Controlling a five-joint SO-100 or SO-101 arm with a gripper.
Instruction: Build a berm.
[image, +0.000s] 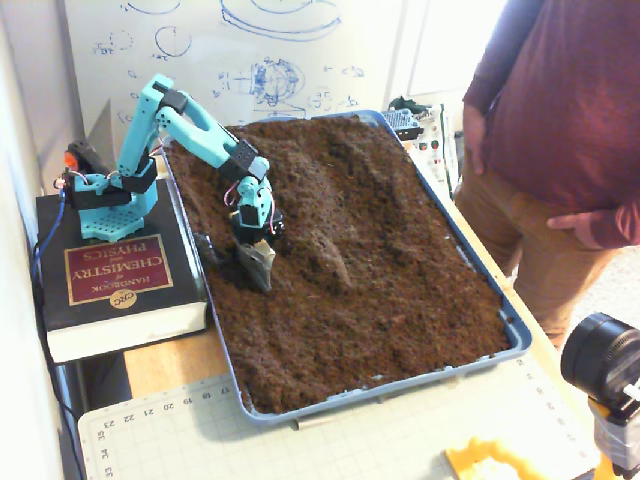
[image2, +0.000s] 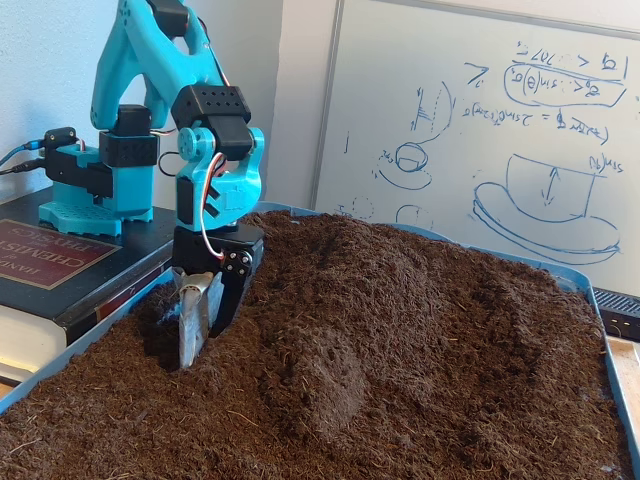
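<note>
And the tool (image2: 197, 318) is down, its narrow scoop tip dug into the soil by the tray's (image: 515, 335) near-arm edge, apparently ready to push dirt toward the berm (image2: 330, 375) beside it mid-tray.

Book (image: 118, 275) cover: "HANDBOOK of CHEMISTRY and PHYSICS", "CRC". Cutting mat (image: 300, 440) ruler numbers: 17–23.
</note>
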